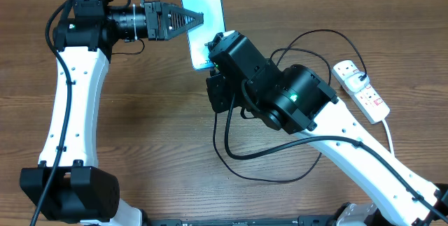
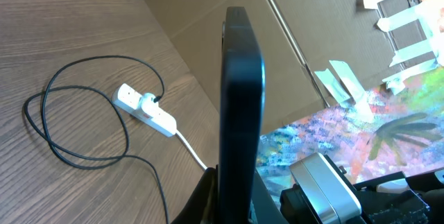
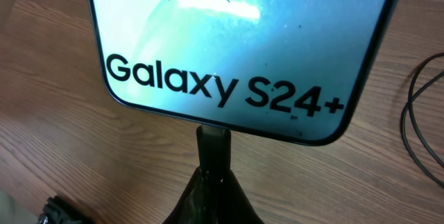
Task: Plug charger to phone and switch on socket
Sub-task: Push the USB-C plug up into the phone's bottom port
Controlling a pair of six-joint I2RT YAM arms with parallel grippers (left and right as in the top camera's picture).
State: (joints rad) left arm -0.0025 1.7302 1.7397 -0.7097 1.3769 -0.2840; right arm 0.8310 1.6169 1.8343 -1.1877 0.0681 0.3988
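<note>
Nearest the robot's base, the black charger cable is lying in loose loops on the wooden table, running up under the right arm. Just beyond, the right hand is pinching the cable's plug tip with its fingers closed narrowly around it, and is holding it against the middle of the short bottom edge of the Galaxy S24+ phone. The tip is touching that edge where the port should be. Whether it is fully seated cannot be told, since the joint is partly hidden by the tip itself.

The phone is being held in the air toward the far side of the table, its lit cyan screen facing up. The left hand is reaching in from the left and clamping it by one long side. The left wrist view is showing the phone edge-on between the fingers. The phone is being held well above the table.

Well apart, on the right, the white power strip is lying untouched, with the cable's other end running into one of its outlets.

Judging by this, the plugging step is at or very near completion. Confirming the insertion, releasing, and pressing the strip's switch are what is remaining; the switch's position is too small to read.
</note>
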